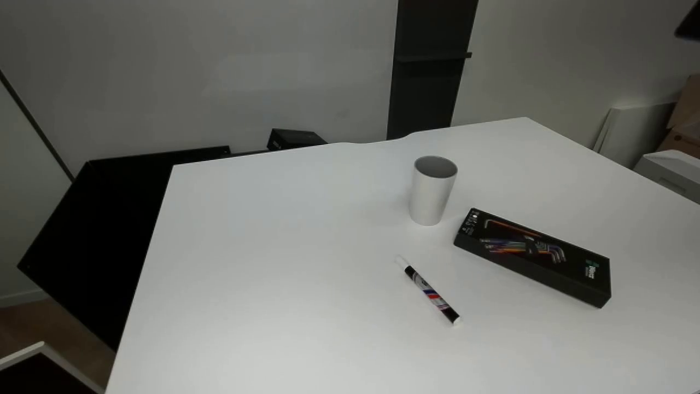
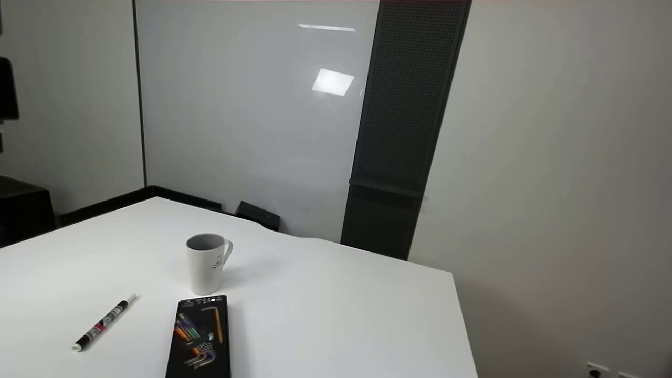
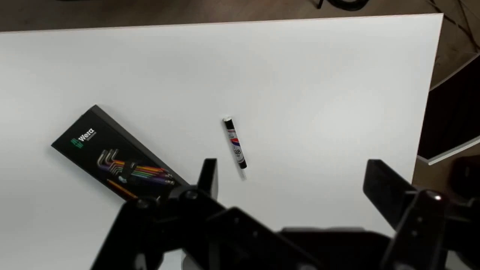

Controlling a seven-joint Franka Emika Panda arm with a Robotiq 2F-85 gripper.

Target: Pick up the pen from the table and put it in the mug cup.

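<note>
In an exterior view, the white table [image 1: 246, 262] is bounded at left by a straight edge, beyond which a black panel [image 1: 98, 241] is seen; the far edge is interrupted by a shallow curve. Between the left edge and the pen [image 1: 432, 294], a broad bare stretch is available for movement. The pen is seen lying flat on the table, nearer the camera than the mug cup [image 1: 429, 197] and apart from it; the mug cup is stood upright, mouth upward. To the right, a black box [image 1: 533, 257] (printed with coloured hex keys) is placed just beside the mug cup, and the room on that side is narrowed by it; beyond, more white surface is bounded by the right edge.

The pen's long axis is set obliquely, the translucent end being directed to the upper left and the white butt to the lower right. In the wrist view, the axis is shown nearly vertical, with the translucent end lowermost, between the black box and the table edge at right. The gripper [image 3: 291, 165] is shown there with its fingers [image 3: 207, 180] spread wide apart, bare table being visible in the gap; the pen is seen beyond the fingertips, apart from them.
</note>
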